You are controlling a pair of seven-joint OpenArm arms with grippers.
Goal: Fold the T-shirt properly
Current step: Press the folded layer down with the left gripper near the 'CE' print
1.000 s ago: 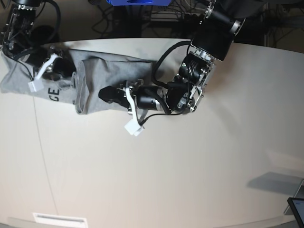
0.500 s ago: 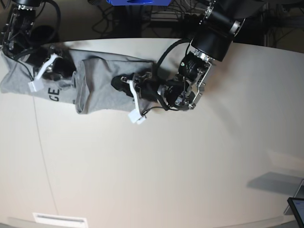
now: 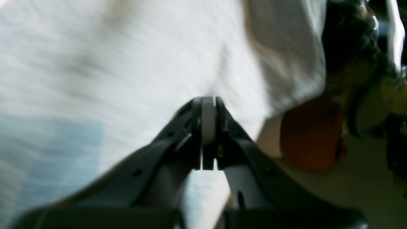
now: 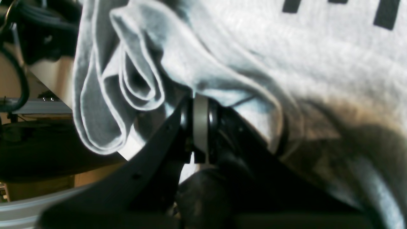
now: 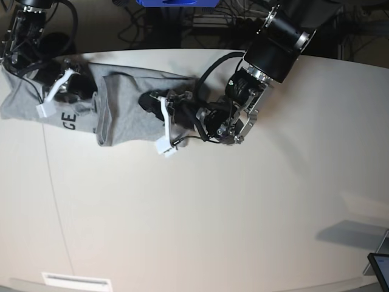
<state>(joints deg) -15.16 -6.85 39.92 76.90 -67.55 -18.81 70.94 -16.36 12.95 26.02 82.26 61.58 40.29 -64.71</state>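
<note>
The grey T-shirt (image 5: 127, 112) lies bunched into a band at the table's far left, with black letters (image 5: 68, 119) showing near its left end. My left gripper (image 5: 146, 100) is shut, its tips low over the shirt's right part; the left wrist view shows shut jaws (image 3: 208, 103) with nothing between them and blurred grey cloth (image 3: 127, 63) beyond. My right gripper (image 5: 90, 92) is at the shirt's left part. In the right wrist view its tips (image 4: 200, 97) are shut where folds of the T-shirt (image 4: 318, 63) gather, and the cloth lies close around them.
The pale table (image 5: 243, 213) stretches to the front and right. A dark screen corner (image 5: 380, 267) sits at the lower right edge, and a white strip (image 5: 76, 281) at the lower left. Cables and a blue object (image 5: 176, 2) lie behind the table.
My left gripper has swung down and left, from the shirt's front edge onto its right part. The right arm and the shirt's left end have stayed put.
</note>
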